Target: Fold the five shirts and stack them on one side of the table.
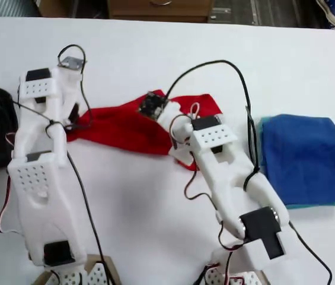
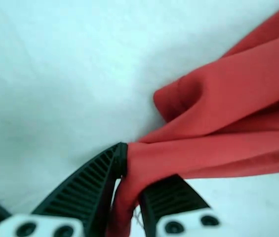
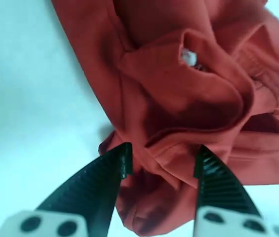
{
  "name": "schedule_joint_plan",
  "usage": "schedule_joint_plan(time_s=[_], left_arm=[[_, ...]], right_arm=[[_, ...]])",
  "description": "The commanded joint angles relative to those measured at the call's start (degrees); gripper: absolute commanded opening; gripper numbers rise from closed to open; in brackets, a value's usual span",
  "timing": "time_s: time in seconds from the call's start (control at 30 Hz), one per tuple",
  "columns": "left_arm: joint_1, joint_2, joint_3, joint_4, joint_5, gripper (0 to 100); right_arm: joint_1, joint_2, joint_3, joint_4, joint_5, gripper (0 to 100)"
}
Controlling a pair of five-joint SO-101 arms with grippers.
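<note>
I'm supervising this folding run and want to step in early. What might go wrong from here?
1. The left claw is shut on a thin bunch of the red shirt; a pull may slip it free.
2. The right claw stands open over bunched layers, so it may pinch several and crease the fold.
3. A black cable runs close beside the blue shirt and might drag it askew.
</note>
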Motion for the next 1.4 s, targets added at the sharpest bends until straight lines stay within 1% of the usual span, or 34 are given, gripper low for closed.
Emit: schedule_joint_plan(time_s=[0.0, 0.23, 0.4, 0.5, 0.63, 0.7, 0.8, 0.9, 1.03, 1.17, 1.37], left_arm=[[-0.5, -0.3, -0.1, -0.8, -0.4, 2], [-0.4, -0.3, -0.2, -0.8, -0.4, 2], [-0.4, -0.3, -0.2, -0.8, -0.4, 2], [-0.4, -0.3, -0.2, -0.8, -0.4, 2], [-0.4, -0.3, -0.2, -0.8, -0.4, 2], [-0.4, -0.3, -0.2, -0.8, -0.4, 2], [-0.5, -0.3, -0.1, -0.8, -0.4, 2], [-0.5, -0.3, 0.0, -0.8, -0.4, 2], [-0.5, -0.3, -0.1, -0.8, -0.4, 2], [-0.6, -0.3, -0.1, -0.8, -0.4, 2], [-0.6, -0.3, -0.1, -0.8, -0.4, 2]], right_arm=[[-0.3, 0.3, -1.9, -1.3, -0.6, 21.4], [-0.2, 0.5, -1.6, -5.7, -0.6, 21.4], [-0.9, 3.4, -1.7, -5.8, -0.8, 21.4], [-1.7, 4.8, -1.8, -5.8, -4.0, 21.4], [-2.2, 5.9, -2.0, -7.3, -4.7, 21.3], [-1.6, 6.3, -2.0, -8.5, -4.3, 18.3], [-0.2, 5.9, -2.3, -9.1, -4.3, 10.8], [1.4, 5.9, -4.0, -8.6, -4.3, 5.4], [3.1, 5.8, -5.7, -8.4, -4.3, 2.4], [3.7, 5.8, -8.5, -6.1, -4.3, 2.0], [3.2, 5.8, -15.0, 1.3, -4.3, 2.0]])
